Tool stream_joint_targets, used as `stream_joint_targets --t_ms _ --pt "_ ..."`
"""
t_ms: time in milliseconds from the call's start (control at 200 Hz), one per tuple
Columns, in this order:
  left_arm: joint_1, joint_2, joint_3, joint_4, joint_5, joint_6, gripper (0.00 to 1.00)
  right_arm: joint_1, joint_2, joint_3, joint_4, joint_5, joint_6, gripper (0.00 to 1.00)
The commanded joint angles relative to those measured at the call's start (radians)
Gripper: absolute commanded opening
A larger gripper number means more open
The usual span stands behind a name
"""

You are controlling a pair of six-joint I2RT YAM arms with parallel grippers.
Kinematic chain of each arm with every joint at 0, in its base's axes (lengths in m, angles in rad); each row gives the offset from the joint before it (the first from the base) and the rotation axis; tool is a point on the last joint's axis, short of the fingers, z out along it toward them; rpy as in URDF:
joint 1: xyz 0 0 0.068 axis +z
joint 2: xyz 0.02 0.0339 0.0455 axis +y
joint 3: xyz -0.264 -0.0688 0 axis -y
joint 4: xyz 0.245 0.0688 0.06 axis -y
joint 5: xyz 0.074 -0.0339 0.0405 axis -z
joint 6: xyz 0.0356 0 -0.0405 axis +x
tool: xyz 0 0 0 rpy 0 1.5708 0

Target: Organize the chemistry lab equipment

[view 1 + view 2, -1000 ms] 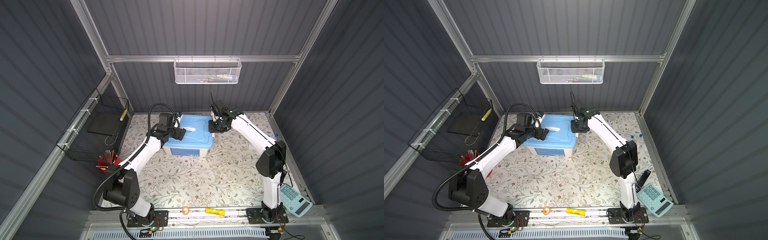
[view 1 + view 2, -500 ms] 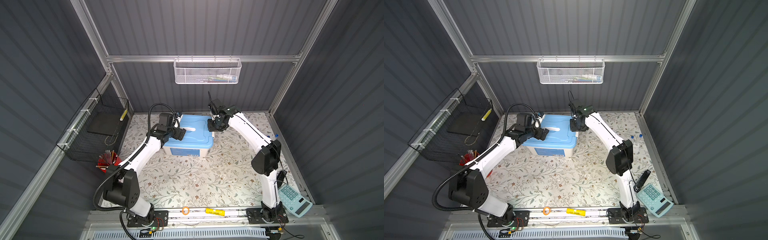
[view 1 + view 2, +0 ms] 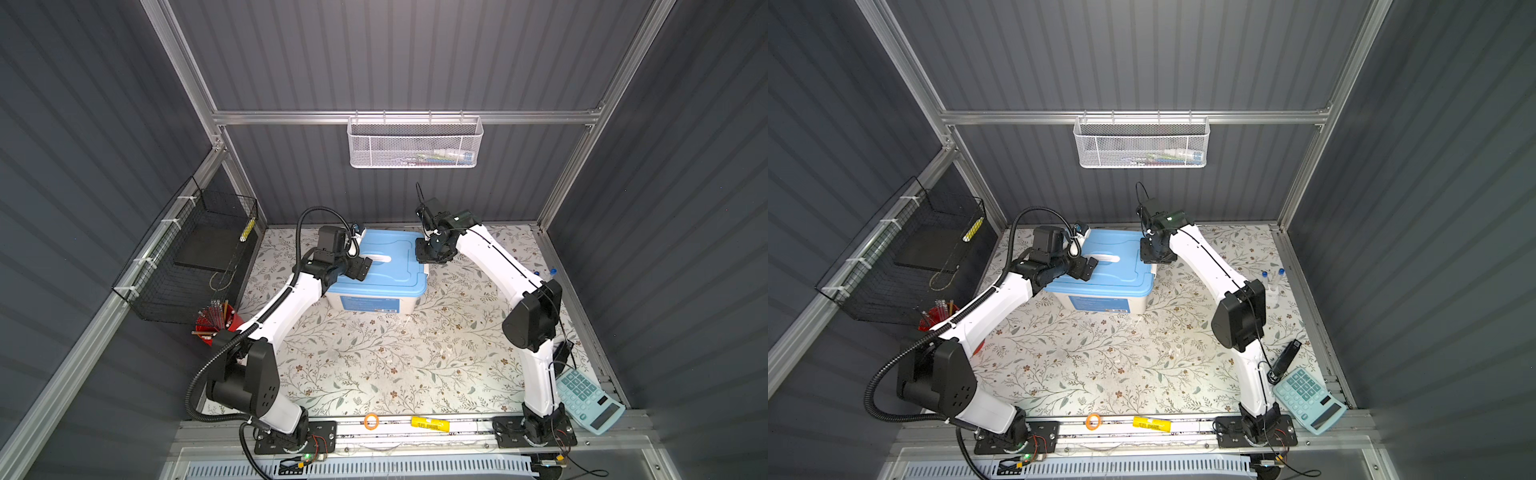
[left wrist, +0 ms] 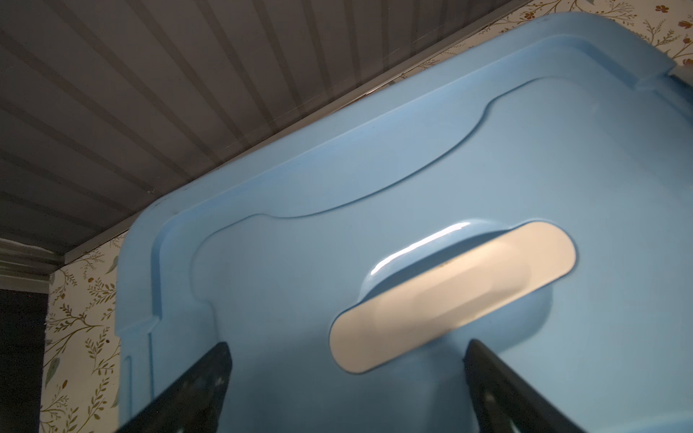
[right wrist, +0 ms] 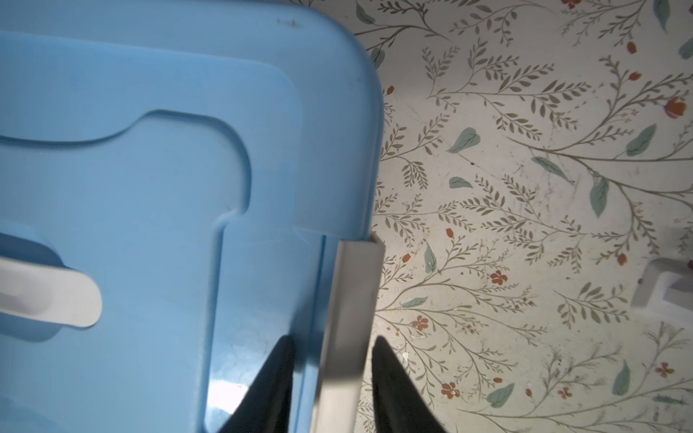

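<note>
Right gripper straddles white latch of blue lid

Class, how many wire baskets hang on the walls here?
2. A black basket hangs on the left wall; a white basket hangs from the back rail. None seems hidden.

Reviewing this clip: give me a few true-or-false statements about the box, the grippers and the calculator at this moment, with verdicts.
1. The blue lid sits on the white box. True.
2. The left gripper is shut on the lid's white handle. False: its jaws stand wide open above the lid and hold nothing.
3. The right gripper straddles the white latch at the lid's edge. True.
4. The calculator lies on the lid. False: it lies at the front right corner, by the right arm's base.
</note>
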Motion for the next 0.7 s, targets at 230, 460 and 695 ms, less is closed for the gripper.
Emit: stream_joint_targets --t_ms 230,460,695 --pt "-0.004 -0.017 -0.023 -0.058 0.032 0.007 0.97 0.002 0.078 -0.024 -0.157 0.033 0.027 0.32" --pt "-0.004 -0.019 -0.025 -0.056 0.036 0.006 0.97 0.001 0.089 -0.017 -0.166 0.03 0.034 0.29" --pt "-0.004 -0.018 -0.025 -0.053 0.041 0.004 0.97 0.002 0.098 -0.007 -0.175 0.037 0.033 0.25"
